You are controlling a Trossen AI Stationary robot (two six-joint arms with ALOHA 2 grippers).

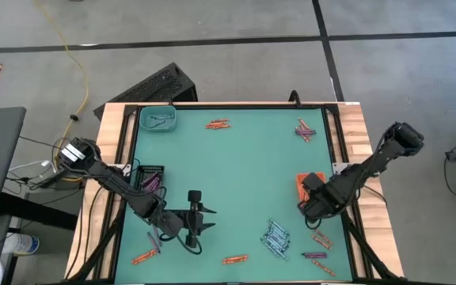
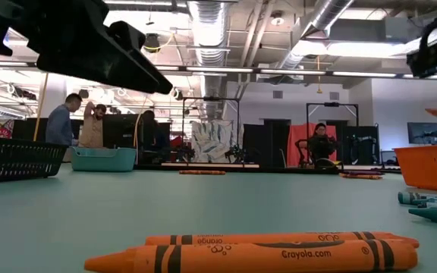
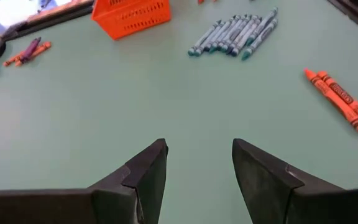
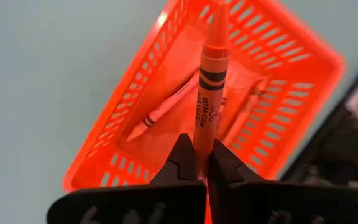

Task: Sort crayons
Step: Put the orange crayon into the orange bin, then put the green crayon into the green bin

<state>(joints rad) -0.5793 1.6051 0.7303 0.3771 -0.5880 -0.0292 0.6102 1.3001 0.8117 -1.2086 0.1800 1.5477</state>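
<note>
My right gripper (image 4: pixel 201 171) has its fingers pinched on one orange crayon (image 4: pixel 210 87), tip hanging over the orange tray (image 4: pixel 291 56). The right wrist view shows that, plus the crayons lying inside the tray; from above the arm covers most of it at 3 o'clock on the mat. Left gripper (image 3: pixel 197 165) has fingers spread, nothing between them, above bare mat near 7 o'clock. Its wrist view shows the blue-grey crayons (image 3: pixel 235 34) bunched ahead and an orange pair (image 3: pixel 344 102) off to the side. High view adds the black tray (image 1: pixel 150 177) at 9 and the teal tray (image 1: pixel 157 119) at 11.
</note>
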